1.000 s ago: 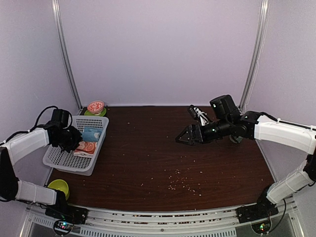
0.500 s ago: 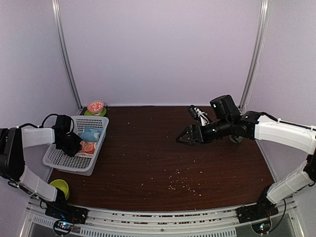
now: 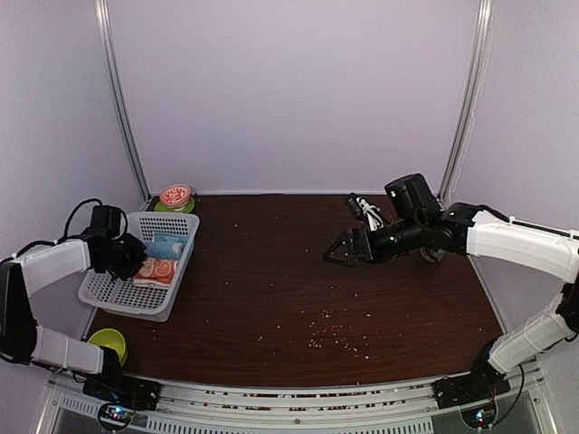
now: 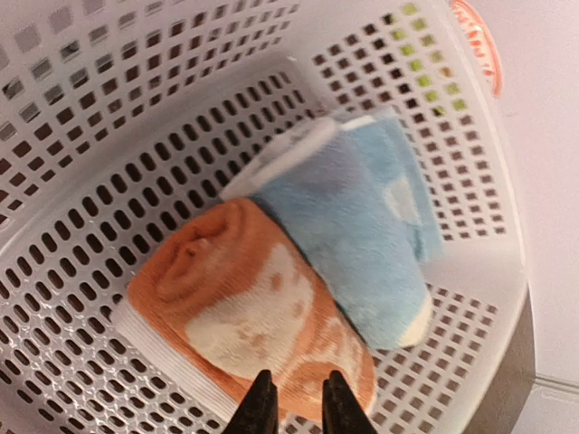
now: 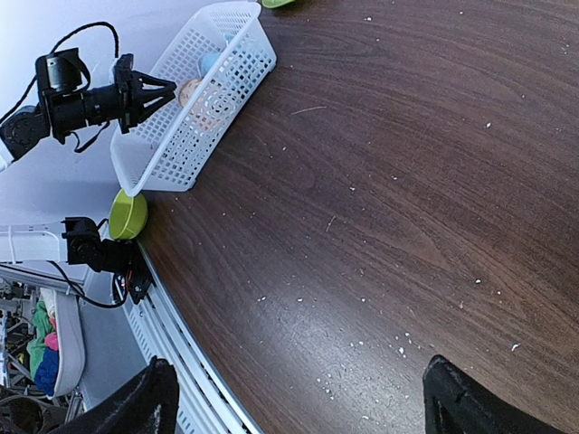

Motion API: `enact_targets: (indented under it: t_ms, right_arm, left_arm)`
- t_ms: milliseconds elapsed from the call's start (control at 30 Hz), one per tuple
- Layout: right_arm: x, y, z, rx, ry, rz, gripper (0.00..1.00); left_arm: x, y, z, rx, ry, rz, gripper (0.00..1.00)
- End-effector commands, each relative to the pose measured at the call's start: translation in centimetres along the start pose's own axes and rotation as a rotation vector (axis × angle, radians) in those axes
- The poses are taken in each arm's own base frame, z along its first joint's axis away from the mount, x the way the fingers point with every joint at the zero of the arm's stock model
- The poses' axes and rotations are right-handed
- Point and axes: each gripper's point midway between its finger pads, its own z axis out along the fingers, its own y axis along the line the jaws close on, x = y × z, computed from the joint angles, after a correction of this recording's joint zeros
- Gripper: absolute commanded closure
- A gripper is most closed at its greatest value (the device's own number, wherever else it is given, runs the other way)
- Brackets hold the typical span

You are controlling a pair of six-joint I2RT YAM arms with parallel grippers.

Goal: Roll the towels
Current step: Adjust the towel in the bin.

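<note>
Towels are lying together inside the white basket (image 4: pixel 90 108), which is standing at the left side of the dark surface (image 3: pixel 271 298). The orange and cream towel (image 4: pixel 253 316) is lying loosely folded on the basket floor. The blue towel (image 4: pixel 353 235), also folded, is lying right beside it and touching it along one side, nearer to the end wall of the basket.

The left gripper (image 4: pixel 294 405) is hanging over the basket, just above the edge of the orange and cream towel. Its fingers (image 4: pixel 261 409) are standing only a little apart, with a narrow gap between them, and nothing is sitting in that gap. Whether the tips are touching the cloth, the wrist view is not showing clearly.

The right gripper (image 3: pixel 339 253) is hovering over the bare middle of the surface, well apart from the basket. Its fingers (image 5: pixel 149 398) are spreading wide and are holding nothing.
</note>
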Motion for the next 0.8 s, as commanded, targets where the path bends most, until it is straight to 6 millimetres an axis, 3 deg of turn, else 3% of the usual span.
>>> enact_targets:
  t_ms: [0,233,533,767]
  right_arm:
    - [-1.6,0.6,-1.2,0.011,-0.045,-0.017,0.06]
    - [-1.7,0.6,-1.8,0.018,-0.063,-0.012,0.07]
    - [-1.3,0.3,-2.3,0.036,-0.075,-0.003,0.07]
    - [-1.1,0.2,-2.6,0.043,-0.084,0.001,0.07]
  left_arm:
    - [0.5,-2.9,-2.2,0.068,-0.022,0.099,0.80]
    - [3.2,-3.9,-0.4,0.035,0.045,0.201,0.82]
    - [6.9,-3.2,3.3,-0.002,0.156,0.253,0.85]
    - [8.4,-1.7,5.2,-0.045,0.201,0.271,0.85]
